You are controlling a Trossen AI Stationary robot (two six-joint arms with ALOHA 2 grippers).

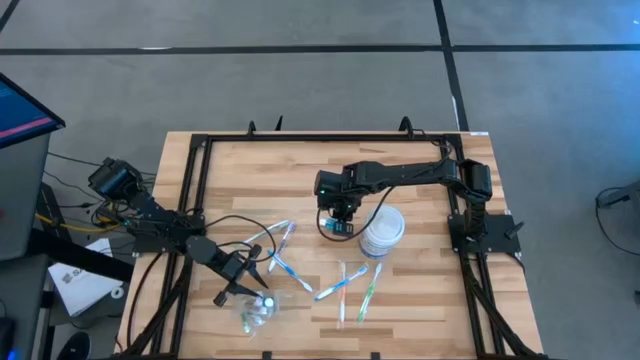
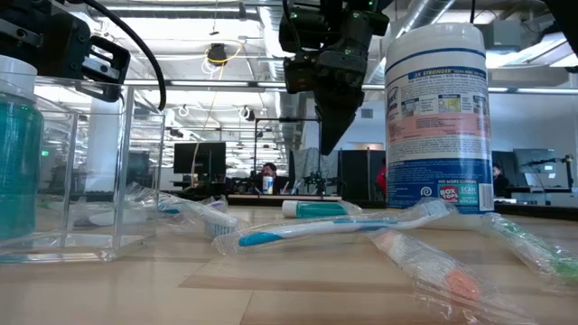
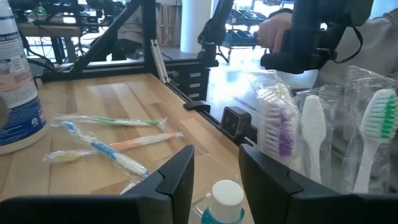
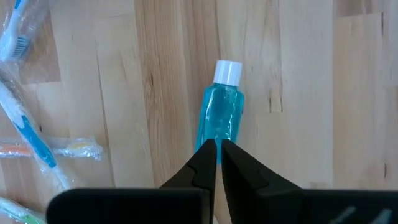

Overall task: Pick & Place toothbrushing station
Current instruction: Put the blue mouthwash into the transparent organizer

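My right gripper is shut and hangs point-down just above a small blue white-capped bottle that lies on its side on the table; it also shows in the low view. My left gripper is open over a clear box at the near left. An upright blue bottle stands below the gap between its fingers. Wrapped toothbrushes stand in the box beside that bottle. Several wrapped toothbrushes lie flat on the table in the middle.
A tall white wipes canister stands just right of my right gripper. A black frame runs around the tabletop. More wrapped brushes lie between the two grippers. Bare wood lies at the far side.
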